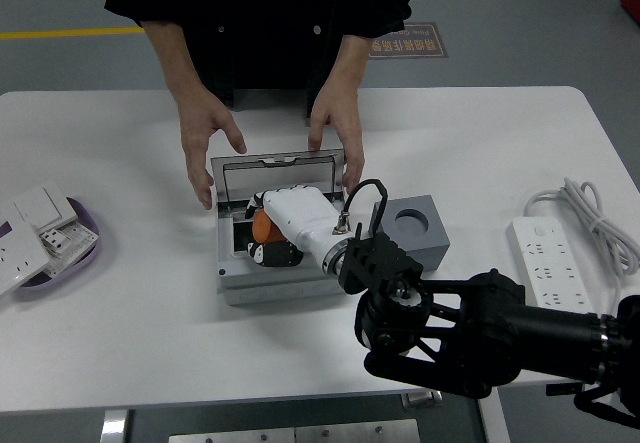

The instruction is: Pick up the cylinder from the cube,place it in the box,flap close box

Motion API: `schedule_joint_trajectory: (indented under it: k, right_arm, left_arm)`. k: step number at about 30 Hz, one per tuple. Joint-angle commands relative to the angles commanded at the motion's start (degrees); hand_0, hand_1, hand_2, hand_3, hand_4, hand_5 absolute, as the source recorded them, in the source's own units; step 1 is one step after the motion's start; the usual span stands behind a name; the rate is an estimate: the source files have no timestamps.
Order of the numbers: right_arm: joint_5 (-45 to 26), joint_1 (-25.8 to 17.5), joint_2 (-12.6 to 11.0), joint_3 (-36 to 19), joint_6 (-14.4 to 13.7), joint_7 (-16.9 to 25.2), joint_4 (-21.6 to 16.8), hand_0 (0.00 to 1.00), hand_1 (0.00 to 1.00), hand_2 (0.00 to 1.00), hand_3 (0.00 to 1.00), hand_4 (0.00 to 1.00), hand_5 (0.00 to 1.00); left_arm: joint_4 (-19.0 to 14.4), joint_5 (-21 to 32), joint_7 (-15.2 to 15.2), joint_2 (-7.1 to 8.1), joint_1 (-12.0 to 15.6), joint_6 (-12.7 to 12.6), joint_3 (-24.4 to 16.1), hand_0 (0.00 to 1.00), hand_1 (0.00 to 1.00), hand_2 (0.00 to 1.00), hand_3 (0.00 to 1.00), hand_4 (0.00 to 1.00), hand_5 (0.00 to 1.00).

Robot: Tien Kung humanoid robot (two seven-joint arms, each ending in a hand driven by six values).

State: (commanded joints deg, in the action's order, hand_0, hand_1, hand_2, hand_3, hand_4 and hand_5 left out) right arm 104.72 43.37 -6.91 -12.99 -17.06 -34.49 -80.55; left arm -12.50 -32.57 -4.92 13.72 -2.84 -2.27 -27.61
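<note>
The grey box [228, 286] stands mid-table with its flap lid [275, 175] raised at the back. My right hand [275, 228] reaches into the box, its black fingers curled around the orange cylinder [261, 226] inside the opening. The grey cube [412, 229] with an empty round hole on top stands just right of the box. A person stands at the far side; one hand [205, 143] rests at the box's back left corner, the other hand [338, 128] at its back right corner, beside the lid. My left hand is out of view.
A white power strip [545, 260] with coiled cable lies at the right edge. A purple dish [70, 253] with white wall sockets [22, 233] sits at the left edge. My black right arm [470, 328] spans the near right of the table.
</note>
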Motion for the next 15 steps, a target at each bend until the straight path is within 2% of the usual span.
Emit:
schedule_joint_trajectory:
  k: [2, 3, 7, 8, 9, 15]
  right_arm:
    - [-0.2, -0.1, 0.0, -0.1, -0.2, 0.4, 0.0, 0.806, 0.67, 0.694, 0.704, 0.73, 0.422]
    - [-0.4, -0.1, -0.1, -0.2, -0.3, 0.6, 0.0, 0.813, 0.671, 0.694, 0.727, 0.788, 0.428]
    - [-2.2, -0.7, -0.4, -0.9, -1.5, 1.8, -0.5, 0.813, 0.671, 0.694, 0.727, 0.788, 0.428]
    - [-3.3, -1.1, -0.7, -1.5, -2.2, 2.5, -1.1, 0.813, 0.671, 0.694, 0.727, 0.788, 0.428]
    - [-4.3, -1.4, -1.0, -2.0, -2.8, 3.0, -1.7, 0.813, 0.667, 0.692, 0.736, 0.891, 0.421]
    - [-11.7, -2.1, -4.5, -6.5, -6.8, 7.2, -8.3, 0.809, 0.665, 0.684, 0.737, 0.903, 0.426]
  left_arm:
    - [0.0, -0.2, 0.0, -0.01, 0.0, 0.0, -0.1, 0.595, 0.622, 0.609, 0.627, 0.689, 0.21]
    - [0.0, -0.3, 0.0, -0.01, -0.1, 0.0, -0.2, 0.596, 0.621, 0.609, 0.628, 0.687, 0.21]
    - [-0.1, -0.5, 0.0, -0.04, -0.1, 0.0, -0.4, 0.596, 0.621, 0.609, 0.628, 0.687, 0.21]
    - [-0.1, -0.6, 0.0, -0.07, -0.1, 0.0, -0.5, 0.596, 0.621, 0.609, 0.628, 0.687, 0.21]
    - [-0.1, -0.6, 0.0, -0.09, -0.1, 0.0, -0.6, 0.596, 0.621, 0.608, 0.624, 0.67, 0.215]
    - [-0.1, -0.5, -0.1, -0.22, -0.1, 0.0, -0.5, 0.596, 0.621, 0.607, 0.623, 0.662, 0.221]
